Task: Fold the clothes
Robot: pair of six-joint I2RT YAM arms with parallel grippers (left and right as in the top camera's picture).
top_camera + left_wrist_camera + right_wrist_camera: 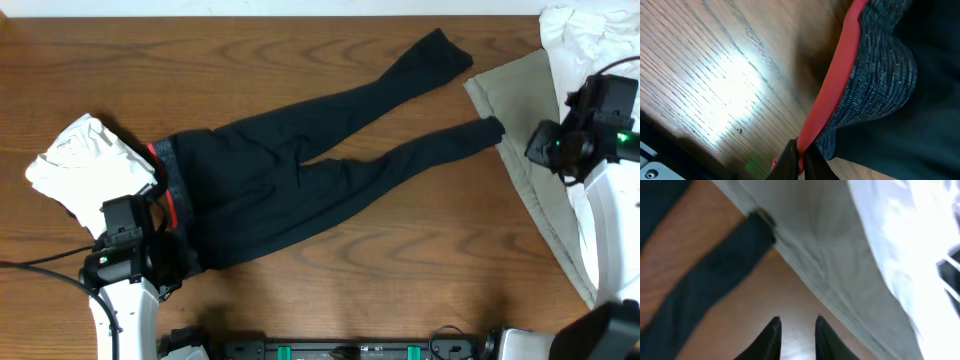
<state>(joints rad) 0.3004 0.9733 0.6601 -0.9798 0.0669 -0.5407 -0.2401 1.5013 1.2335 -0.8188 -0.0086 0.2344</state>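
The left fingers (787, 161) pinch the red waistband edge (832, 95) of the black trousers (270, 185). The right fingers (771, 339), slightly spread, hover clear of the leg cuff (747, 235).

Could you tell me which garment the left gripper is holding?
The black trousers: the left gripper pinches their red-lined waistband; the nearby white bundle and khaki cloth lie ungripped.

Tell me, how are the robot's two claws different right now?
The left claw is pinched shut on the red edge of the waistband of the black trousers; the right claw is open with nothing in it. The left claw sits at the trousers' waist end, while the right claw hangs by a leg's end, near the khaki cloth. Both have dark fingers.
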